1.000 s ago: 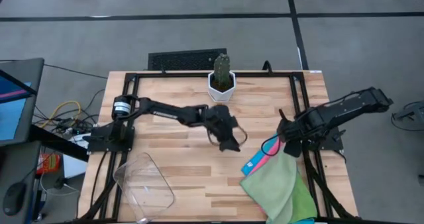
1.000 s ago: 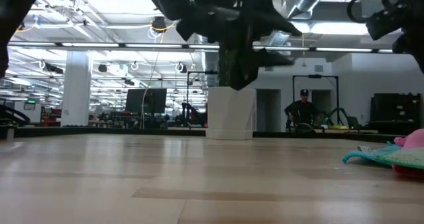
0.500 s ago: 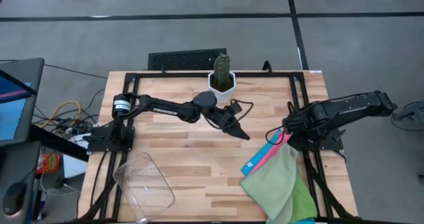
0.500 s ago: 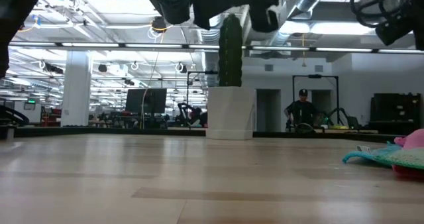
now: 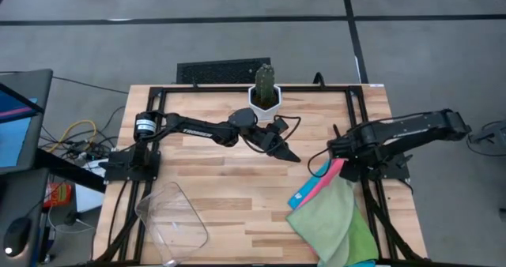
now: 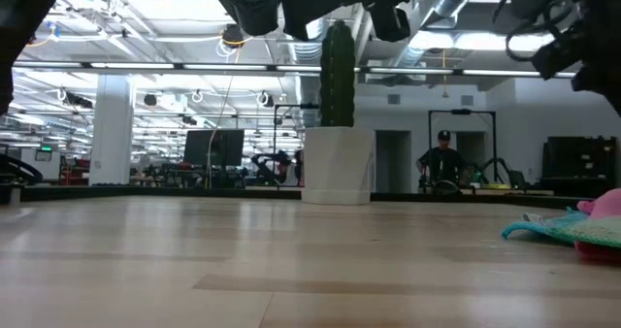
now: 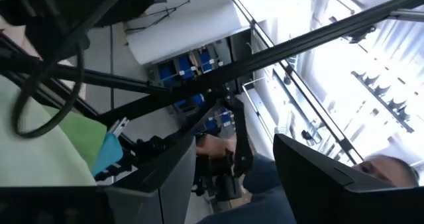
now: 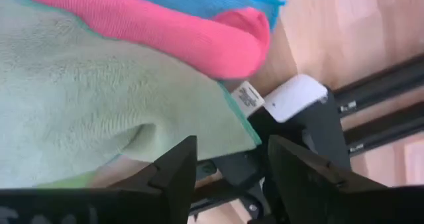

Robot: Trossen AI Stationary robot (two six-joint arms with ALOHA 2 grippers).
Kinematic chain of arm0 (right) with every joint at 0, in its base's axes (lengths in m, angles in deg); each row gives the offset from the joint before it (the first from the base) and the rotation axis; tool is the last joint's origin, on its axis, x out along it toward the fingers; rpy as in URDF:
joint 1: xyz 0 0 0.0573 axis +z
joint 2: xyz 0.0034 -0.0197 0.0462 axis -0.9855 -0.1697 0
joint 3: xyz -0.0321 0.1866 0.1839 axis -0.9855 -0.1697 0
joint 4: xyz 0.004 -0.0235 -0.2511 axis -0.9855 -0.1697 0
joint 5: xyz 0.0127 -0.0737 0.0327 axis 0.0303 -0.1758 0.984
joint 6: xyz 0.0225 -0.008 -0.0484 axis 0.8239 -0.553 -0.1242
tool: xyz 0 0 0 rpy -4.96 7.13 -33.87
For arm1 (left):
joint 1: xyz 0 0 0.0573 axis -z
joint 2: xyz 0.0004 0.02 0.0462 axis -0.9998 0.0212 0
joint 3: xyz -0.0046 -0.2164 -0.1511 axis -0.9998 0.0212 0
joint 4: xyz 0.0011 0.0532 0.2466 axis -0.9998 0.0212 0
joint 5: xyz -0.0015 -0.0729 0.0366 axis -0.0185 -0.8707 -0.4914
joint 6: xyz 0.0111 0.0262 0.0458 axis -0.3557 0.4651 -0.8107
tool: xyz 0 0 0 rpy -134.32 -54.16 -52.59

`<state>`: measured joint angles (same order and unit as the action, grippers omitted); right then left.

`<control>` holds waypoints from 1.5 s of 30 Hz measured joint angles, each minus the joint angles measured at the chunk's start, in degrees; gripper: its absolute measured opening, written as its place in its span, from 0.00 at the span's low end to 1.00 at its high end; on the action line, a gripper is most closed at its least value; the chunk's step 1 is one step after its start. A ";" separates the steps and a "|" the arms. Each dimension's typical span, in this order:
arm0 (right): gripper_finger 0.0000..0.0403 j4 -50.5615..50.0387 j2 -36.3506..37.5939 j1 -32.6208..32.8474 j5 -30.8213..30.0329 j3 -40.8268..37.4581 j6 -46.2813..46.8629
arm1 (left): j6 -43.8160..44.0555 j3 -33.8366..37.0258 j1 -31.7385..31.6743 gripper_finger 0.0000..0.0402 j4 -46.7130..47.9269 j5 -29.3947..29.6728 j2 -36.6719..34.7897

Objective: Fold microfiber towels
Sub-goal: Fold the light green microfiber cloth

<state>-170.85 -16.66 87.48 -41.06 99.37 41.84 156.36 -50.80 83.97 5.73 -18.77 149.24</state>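
Observation:
A pile of microfiber towels lies at the table's near right corner. The light green towel (image 5: 332,219) is on top, over the hot pink one (image 5: 326,178) and the sky blue one (image 5: 303,194). The pile's right part lies on the black frame rail. My right gripper (image 8: 228,177) hangs open above the pile's far end, fingers pointing down over the green towel's tagged corner (image 8: 246,98), touching nothing. My left gripper (image 5: 289,156) is open in the air over the table's middle, pointing about level toward the right, with nothing between its fingers (image 7: 165,184).
A cactus in a white pot (image 5: 265,97) stands at the far middle, just behind my left arm. A clear plastic bin (image 5: 171,216) lies at the near left. A black frame (image 5: 356,101) rims the table. Bare wood (image 5: 237,188) lies between the bin and the towels.
My left gripper has risen and tipped up from slanting down to pointing about level, then held still. My right gripper has stayed about where it was, over the far end of the towel pile. The towels have not moved.

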 joint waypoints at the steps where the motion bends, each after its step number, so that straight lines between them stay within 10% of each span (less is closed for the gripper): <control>1: 0.52 0.11 -1.01 0.00 0.02 0.02 -0.92 | -0.10 0.00 0.04 0.49 -0.02 0.00 0.00; 19: 0.49 9.31 -9.72 2.25 6.49 -1.67 -7.09 | -2.96 0.02 1.11 0.49 -0.11 -2.13 0.00; 30: 0.04 12.16 -11.91 2.27 7.07 -0.40 -6.76 | -3.27 0.02 1.11 0.49 0.66 -3.42 0.00; 45: 0.05 31.10 -10.67 0.43 -4.84 13.57 -7.21 | 8.07 0.04 2.96 0.49 -7.27 -14.16 -0.02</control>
<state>-139.75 -27.33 87.91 -45.90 112.94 34.63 164.42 -50.76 86.92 -1.54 -32.92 149.21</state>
